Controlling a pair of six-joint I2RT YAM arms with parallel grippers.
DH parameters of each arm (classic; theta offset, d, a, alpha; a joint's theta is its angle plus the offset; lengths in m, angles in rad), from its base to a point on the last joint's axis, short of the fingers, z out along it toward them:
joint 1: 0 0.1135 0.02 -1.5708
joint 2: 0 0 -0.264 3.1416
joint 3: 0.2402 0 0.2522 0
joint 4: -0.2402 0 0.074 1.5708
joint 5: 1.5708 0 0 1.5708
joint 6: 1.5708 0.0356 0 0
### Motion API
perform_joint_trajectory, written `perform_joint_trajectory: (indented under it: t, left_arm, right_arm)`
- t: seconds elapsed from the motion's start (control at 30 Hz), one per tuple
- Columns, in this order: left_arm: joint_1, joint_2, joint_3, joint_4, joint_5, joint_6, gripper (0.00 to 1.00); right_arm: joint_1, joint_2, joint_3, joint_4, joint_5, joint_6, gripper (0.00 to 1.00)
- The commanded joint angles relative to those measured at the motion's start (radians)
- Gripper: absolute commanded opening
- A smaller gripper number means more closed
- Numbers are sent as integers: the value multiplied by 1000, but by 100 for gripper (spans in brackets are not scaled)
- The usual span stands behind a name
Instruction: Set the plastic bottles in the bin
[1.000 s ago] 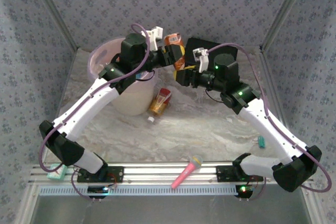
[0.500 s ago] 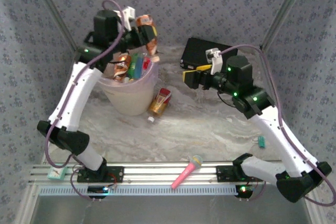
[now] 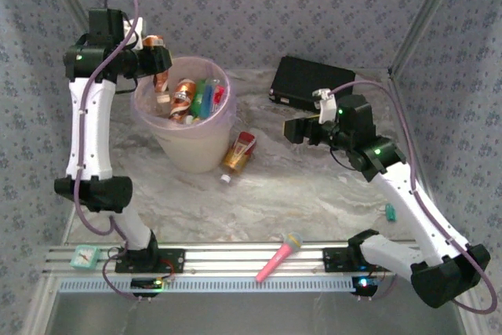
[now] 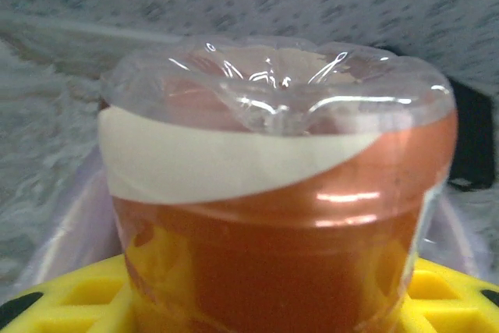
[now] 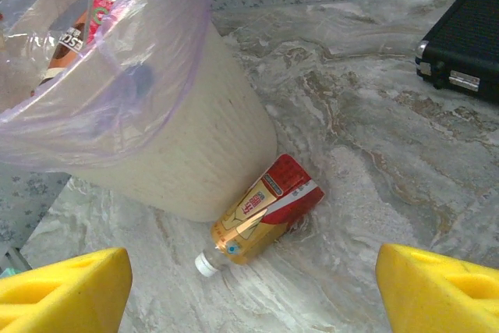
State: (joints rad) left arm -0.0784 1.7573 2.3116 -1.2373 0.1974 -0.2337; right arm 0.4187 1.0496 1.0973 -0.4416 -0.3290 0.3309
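Orange bottle [image 4: 273,216] swung left — over bin's left side.

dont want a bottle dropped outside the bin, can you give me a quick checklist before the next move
1. Left claw grip on the orange-brown bottle: ok, yellow pads sit on both sides of it.
2. Held bottle fully over the bin opening: cannot tell, it hangs at the far-left rim.
3. Bin upright with room inside: ok, the bottles inside lie below the rim.
4. Right claw open and empty: ok.
5. Bottle on the table ready to be picked up: ok, it lies on its side in the open.
6. Space around that bottle for the claw: cannot tell, it lies close against the bin's foot.
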Motion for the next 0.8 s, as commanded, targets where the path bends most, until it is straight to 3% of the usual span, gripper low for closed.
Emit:
perform_joint_trajectory:
  t: [0.0,0.23,0.43,0.57,0.63,0.77]
  left_arm:
    - [6,56,57,-136,-86,77,37]
    - [-1,120,82,-214,-166,114,40]
    - [-24,114,104,-181,-146,114,72]
    - [-32,89,139,-137,-173,110,84]
    - [-38,71,151,-117,-188,110,85]
    - [-59,36,132,-67,-243,135,74]
  right_arm:
    - [-12,-25,-23,-9,-7,-14,84]
    - [-26,-30,-38,-3,-15,-6,83]
    - [-27,-16,-40,10,-24,4,83]
    - [-27,-9,-40,17,-27,10,83]
    - [-26,-7,-40,18,-28,10,83]
    - [-28,4,-42,25,-33,10,83]
